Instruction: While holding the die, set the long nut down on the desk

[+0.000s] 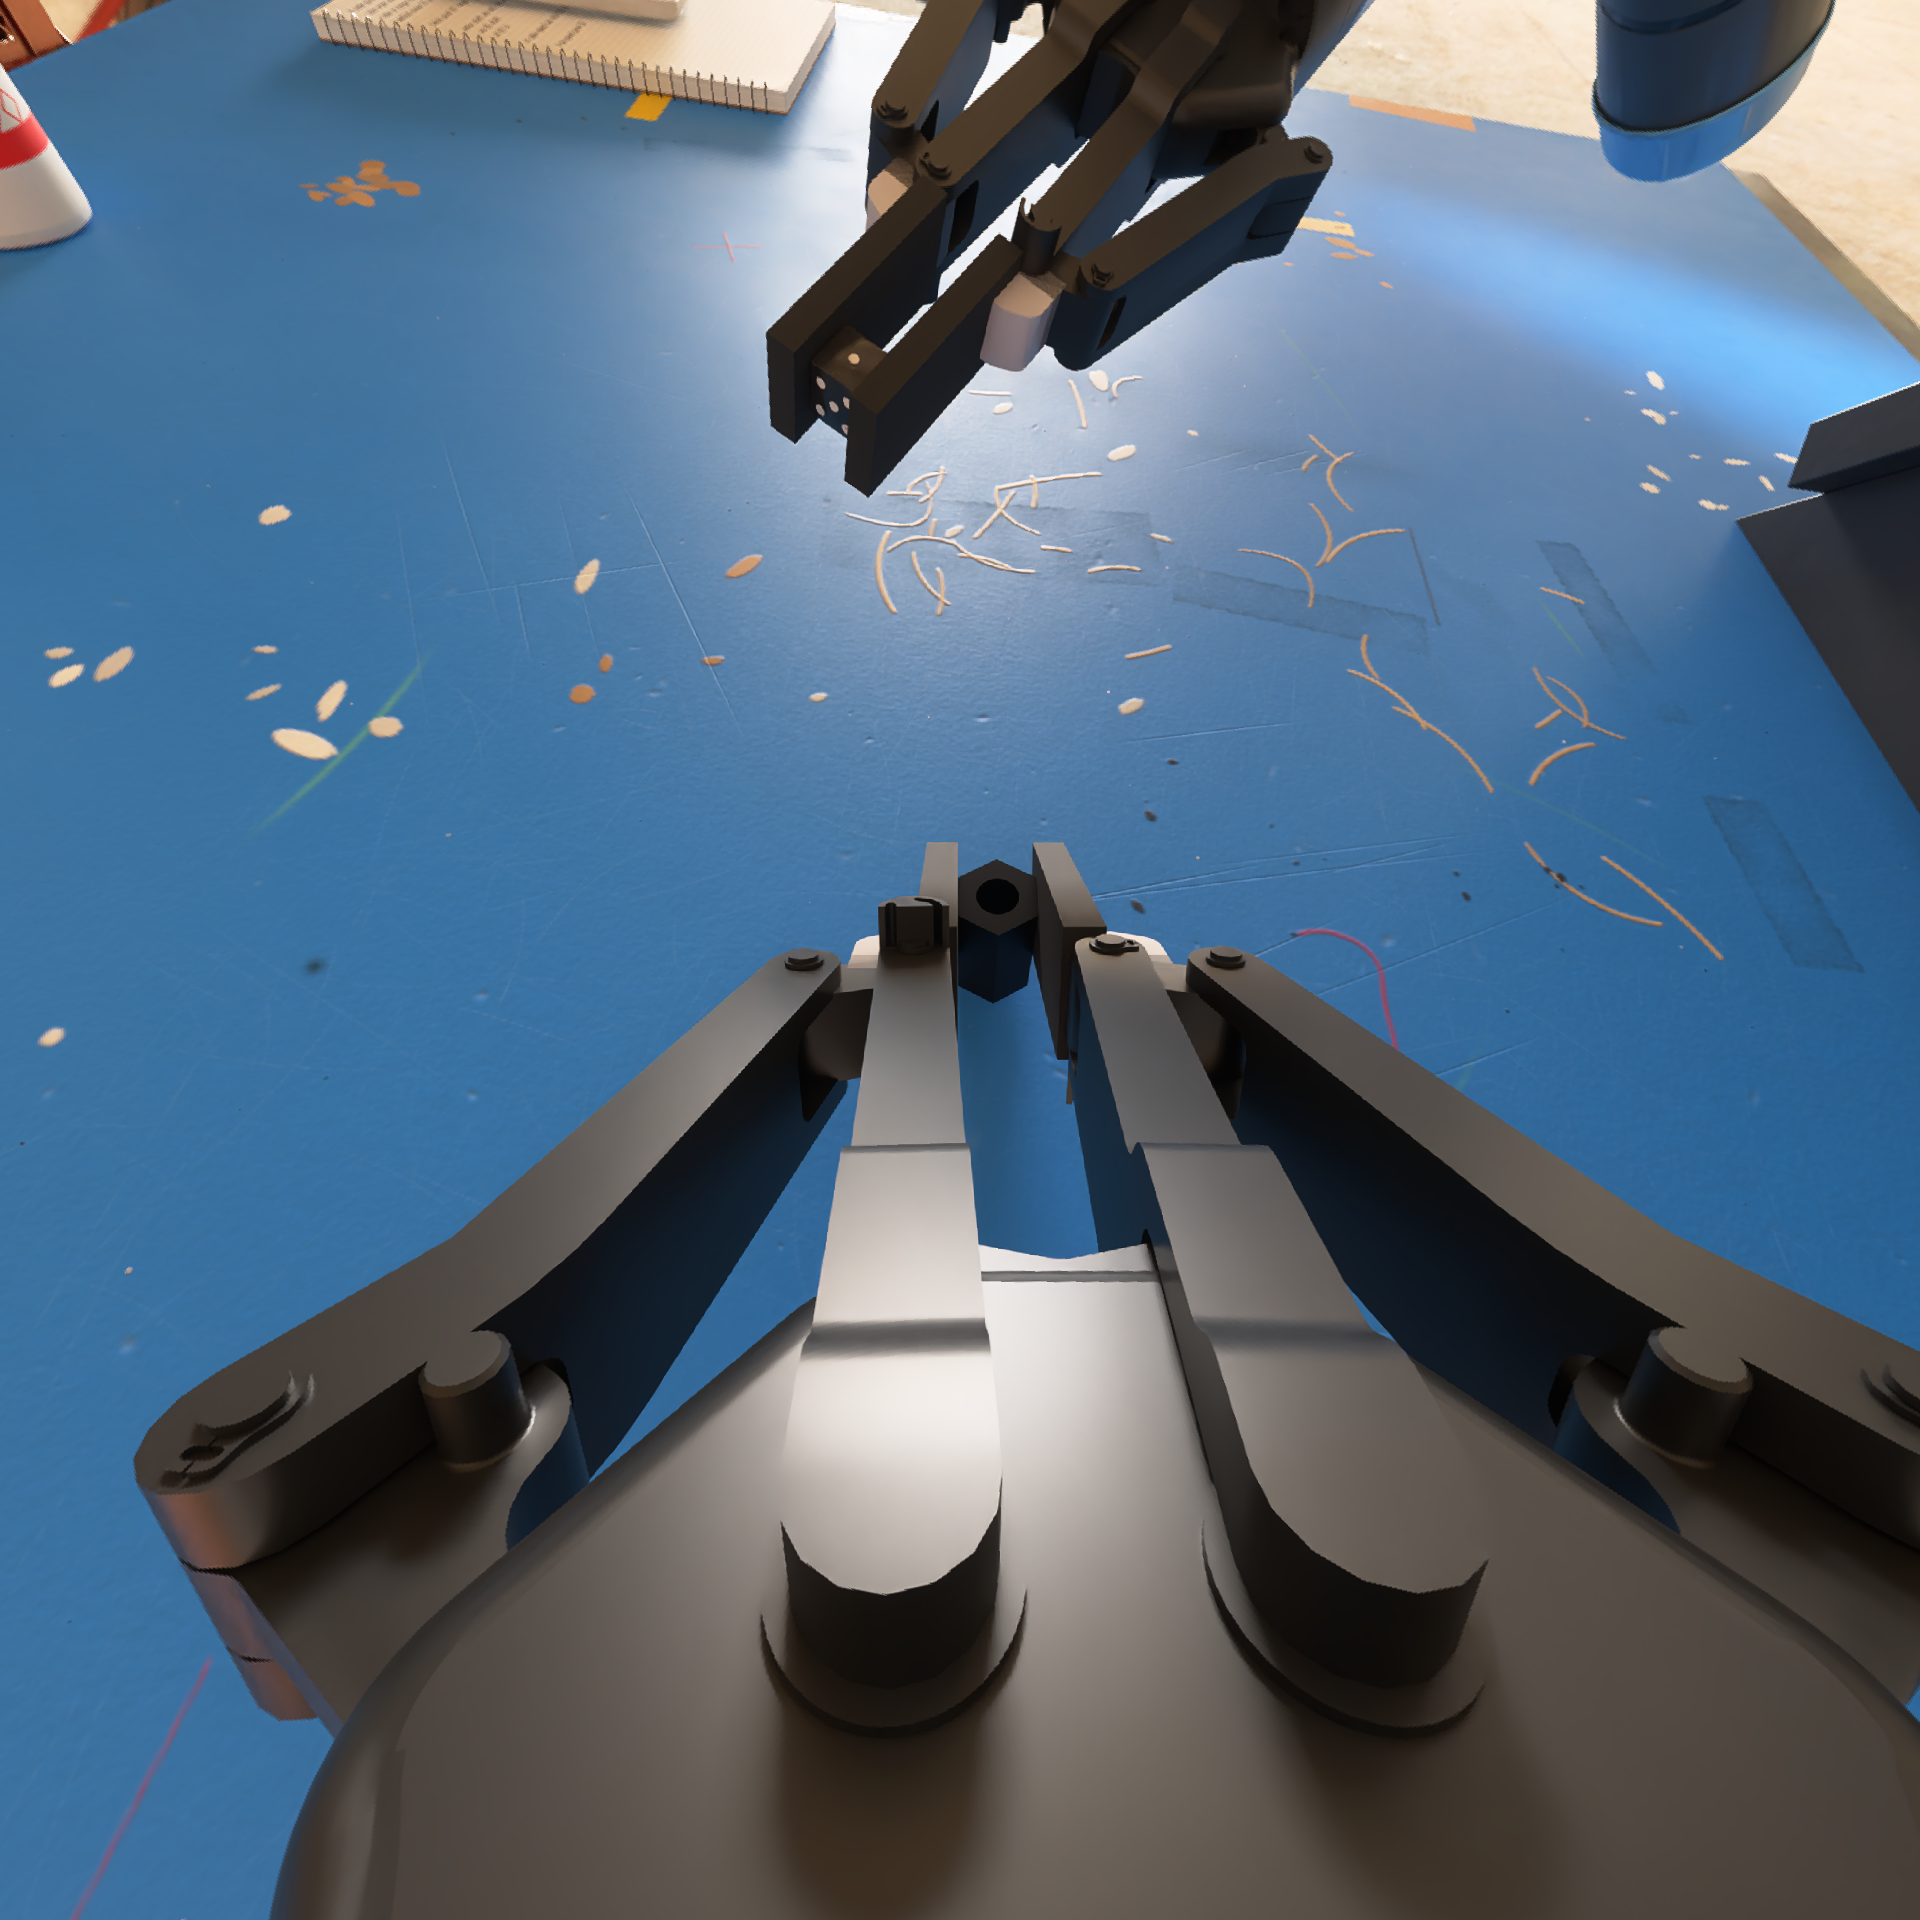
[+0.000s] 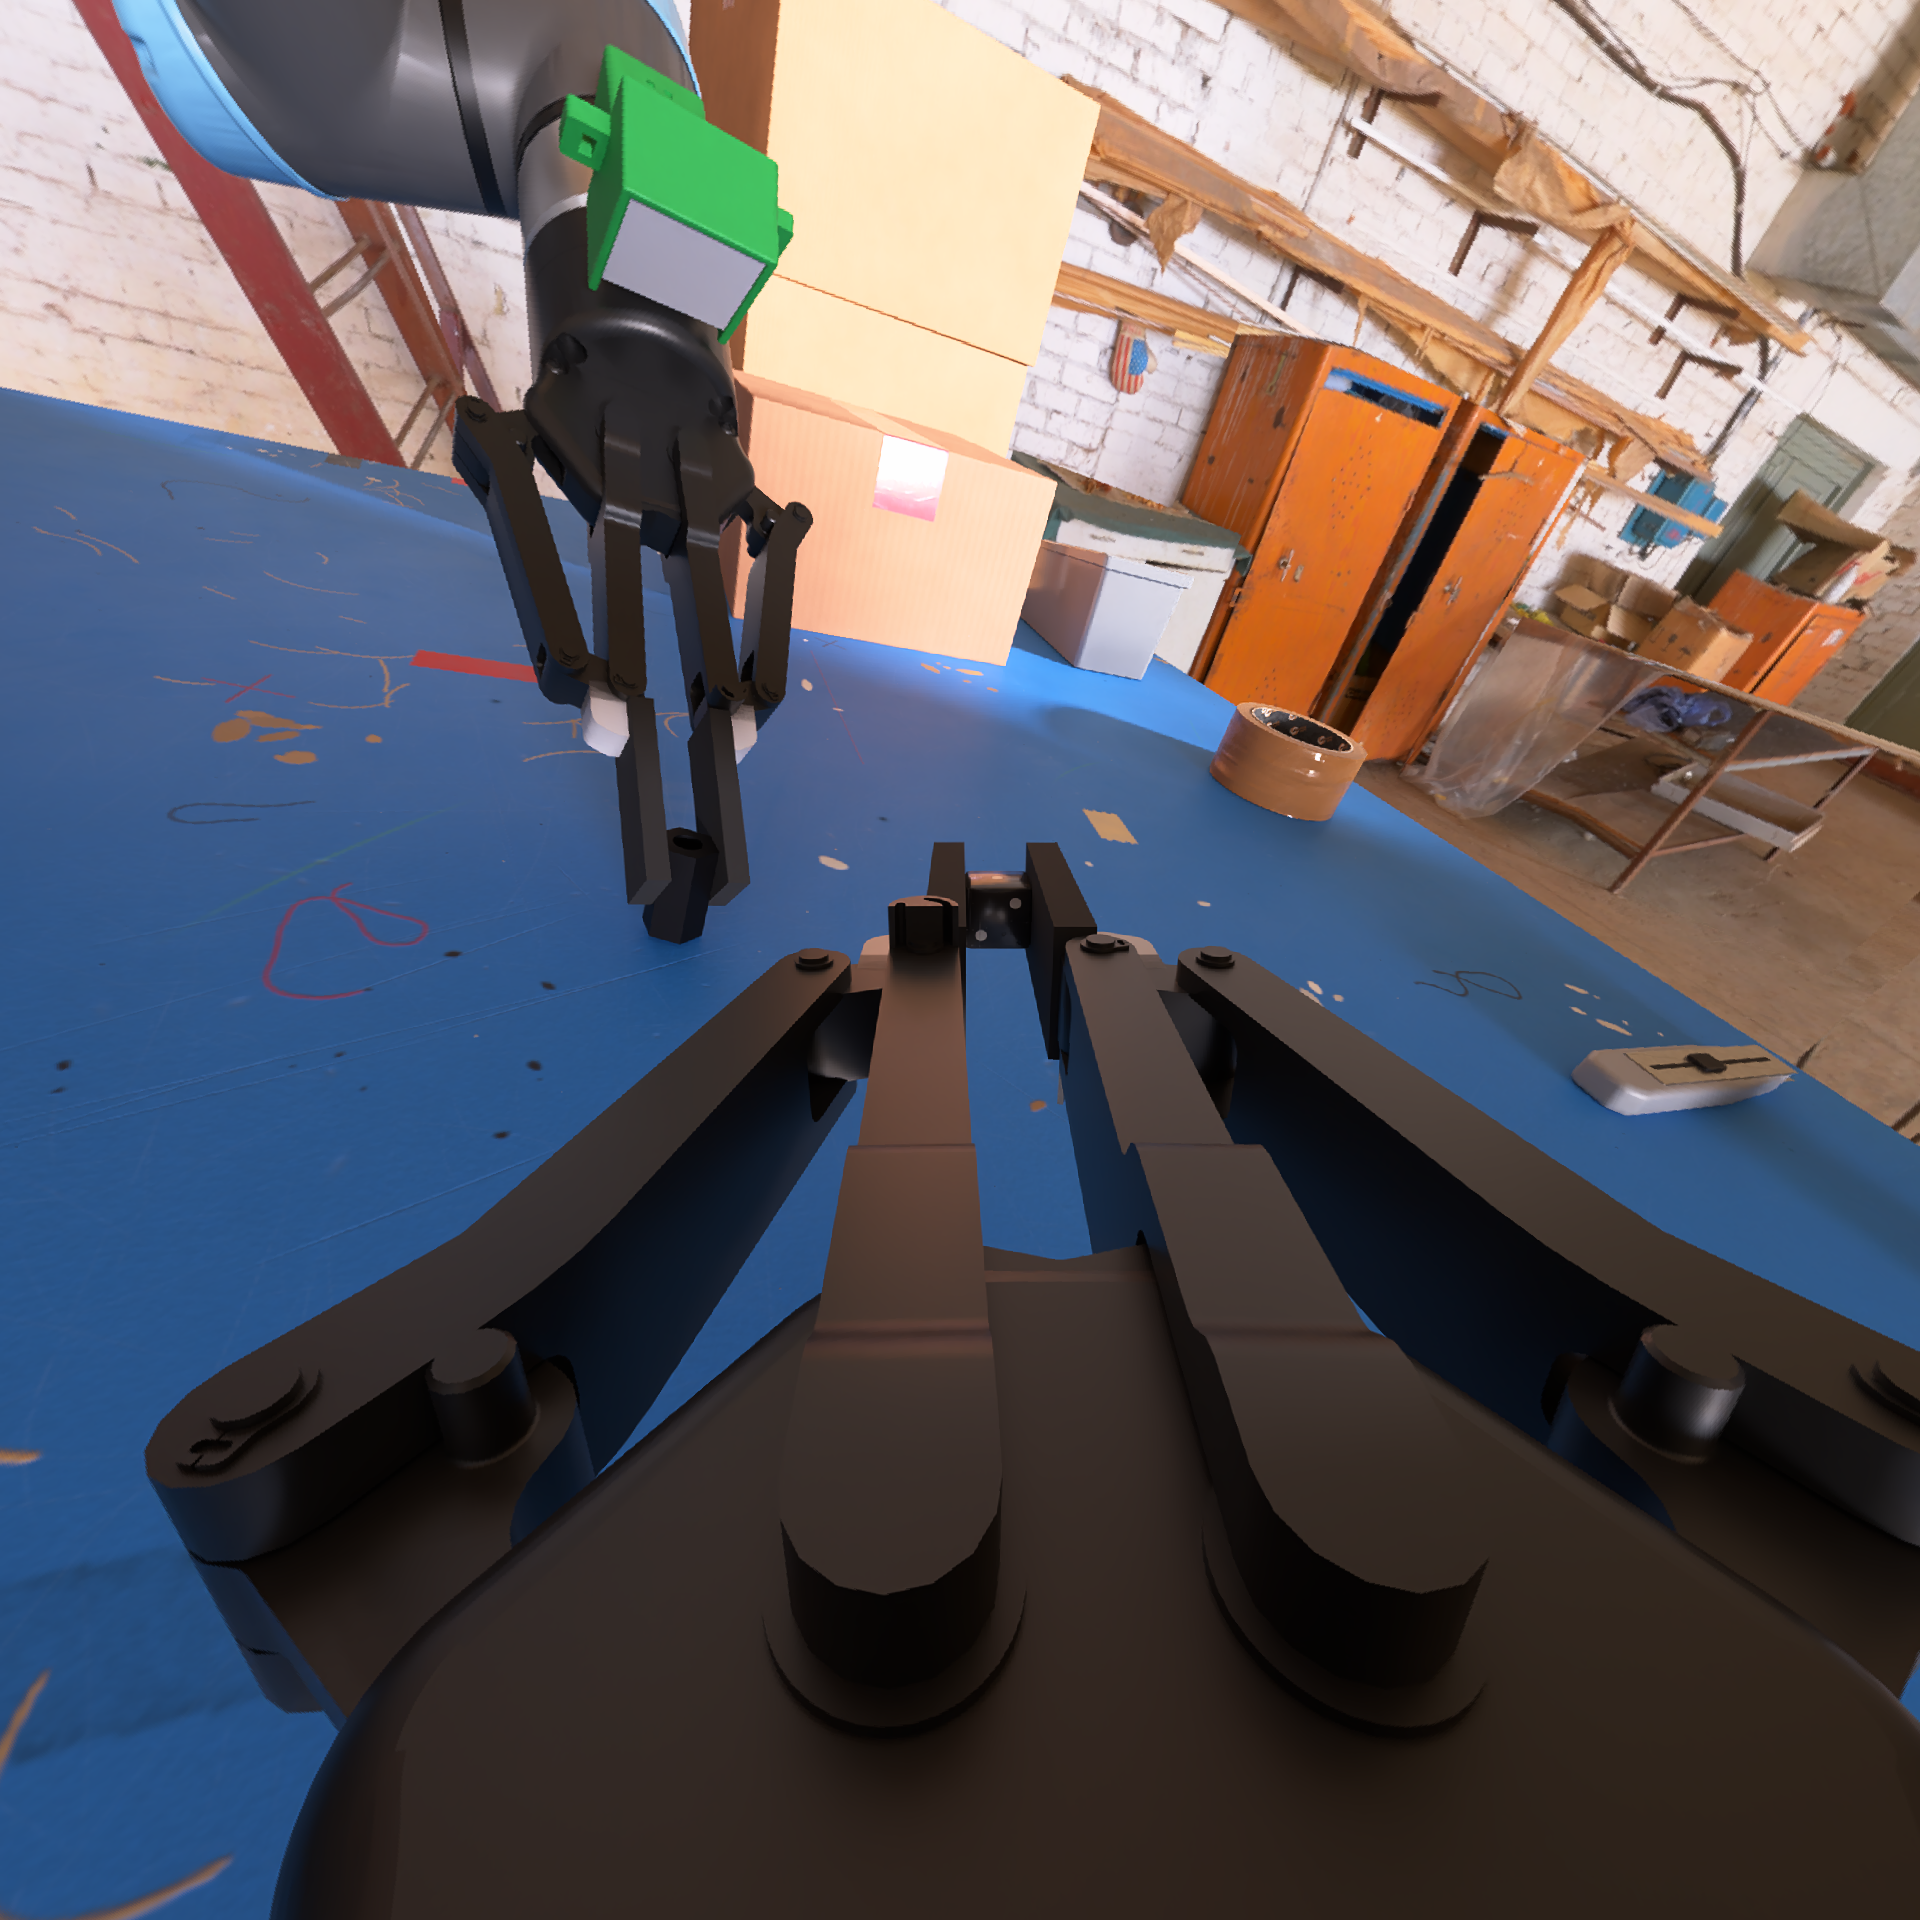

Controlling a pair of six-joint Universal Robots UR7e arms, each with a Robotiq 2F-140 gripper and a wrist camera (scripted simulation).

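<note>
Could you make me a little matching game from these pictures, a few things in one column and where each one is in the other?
Things:
1. die
2. long nut
3. roll of brown tape
4. spiral notebook

Places:
A. pinched in the left hand
B. lying flat at the desk's far edge, in the left wrist view
C. pinched in the right hand
D. sitting near the desk's edge, towards the orange lockers

Pairs: 1-C, 2-A, 3-D, 4-B

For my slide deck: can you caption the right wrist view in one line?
Right gripper holds the die aloft while left gripper lowers the long nut toward the blue desk.
</note>
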